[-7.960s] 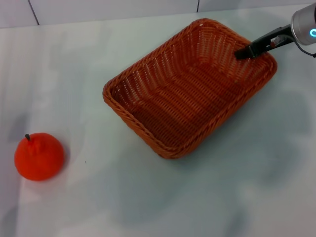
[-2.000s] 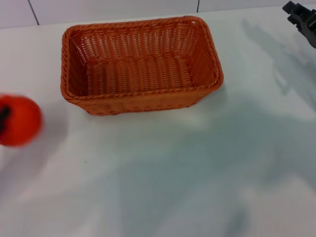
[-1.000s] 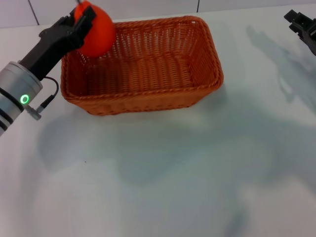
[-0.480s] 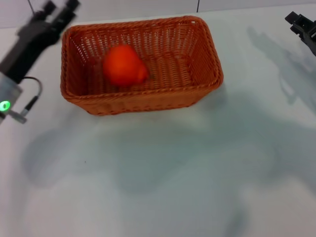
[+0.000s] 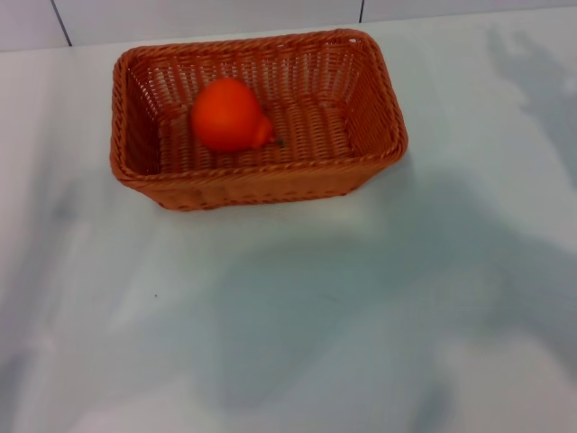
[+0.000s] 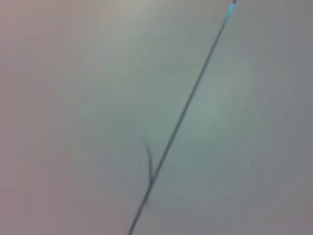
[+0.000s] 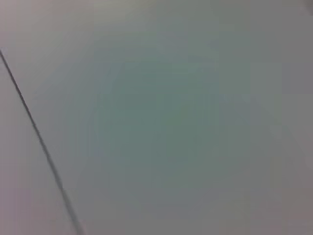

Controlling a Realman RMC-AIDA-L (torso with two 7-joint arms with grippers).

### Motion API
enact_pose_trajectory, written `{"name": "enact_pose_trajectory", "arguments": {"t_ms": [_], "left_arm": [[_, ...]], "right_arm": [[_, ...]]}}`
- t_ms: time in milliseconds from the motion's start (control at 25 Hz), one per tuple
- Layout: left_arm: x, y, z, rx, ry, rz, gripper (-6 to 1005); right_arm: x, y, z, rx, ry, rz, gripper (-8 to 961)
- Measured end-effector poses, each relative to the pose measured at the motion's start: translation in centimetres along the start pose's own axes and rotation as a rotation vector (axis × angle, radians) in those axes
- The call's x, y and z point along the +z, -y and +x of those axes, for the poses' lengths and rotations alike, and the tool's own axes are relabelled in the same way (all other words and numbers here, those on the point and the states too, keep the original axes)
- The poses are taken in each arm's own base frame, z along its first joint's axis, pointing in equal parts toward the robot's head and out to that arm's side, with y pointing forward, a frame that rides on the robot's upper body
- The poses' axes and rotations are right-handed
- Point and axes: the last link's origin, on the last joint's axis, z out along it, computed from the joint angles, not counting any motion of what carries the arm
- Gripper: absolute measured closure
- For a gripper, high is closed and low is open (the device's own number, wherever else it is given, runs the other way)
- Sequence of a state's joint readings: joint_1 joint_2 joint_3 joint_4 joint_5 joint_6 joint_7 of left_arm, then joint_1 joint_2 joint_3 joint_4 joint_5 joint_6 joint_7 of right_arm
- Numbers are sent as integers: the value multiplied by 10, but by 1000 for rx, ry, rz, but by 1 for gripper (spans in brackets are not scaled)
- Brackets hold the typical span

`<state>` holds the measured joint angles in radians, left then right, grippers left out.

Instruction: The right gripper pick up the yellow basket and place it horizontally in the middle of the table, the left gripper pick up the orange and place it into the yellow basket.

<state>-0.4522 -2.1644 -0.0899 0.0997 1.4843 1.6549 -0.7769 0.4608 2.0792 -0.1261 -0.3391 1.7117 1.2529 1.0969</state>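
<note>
In basket (image 5: 257, 185), far on bench (image 5: 297, 316): orange (image 5: 229, 115), loose; may roll if jostled. Both tools unseen, state unknown.

white glossy table (image 5: 297, 316), seen from head cam. one thing directly on it: yellow basket (image 5: 379, 117), woven wicker, more orange-brown, long side running across, set toward far edge, left of centre. soft grey shadows over tabletop nr front and far right corner. thin dark seam (image 5: 61, 23) in wall behind far edge. wrist cams: plain pale surface w/ a thin dark line, can't tell what.
</note>
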Motion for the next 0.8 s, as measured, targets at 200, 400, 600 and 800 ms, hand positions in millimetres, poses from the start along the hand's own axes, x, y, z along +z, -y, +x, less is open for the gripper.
{"name": "enact_pose_trajectory", "arguments": {"t_ms": [200,400,600,800], "left_arm": [[-13,6,1,13,4,38,90],[-18,6,1,28,6,50,91],[-19,4,-1,34,5,54,91],[-20,1,-5,35,4,59,90]], "right_arm": [[-19,-6,8,-254,-169,-98,533],[-27,-6,9,-388,-223,-154,537],[-28,-6,7,-398,-229,-168,537],[-27,-5,6,-385,-231,-173,537]]}}
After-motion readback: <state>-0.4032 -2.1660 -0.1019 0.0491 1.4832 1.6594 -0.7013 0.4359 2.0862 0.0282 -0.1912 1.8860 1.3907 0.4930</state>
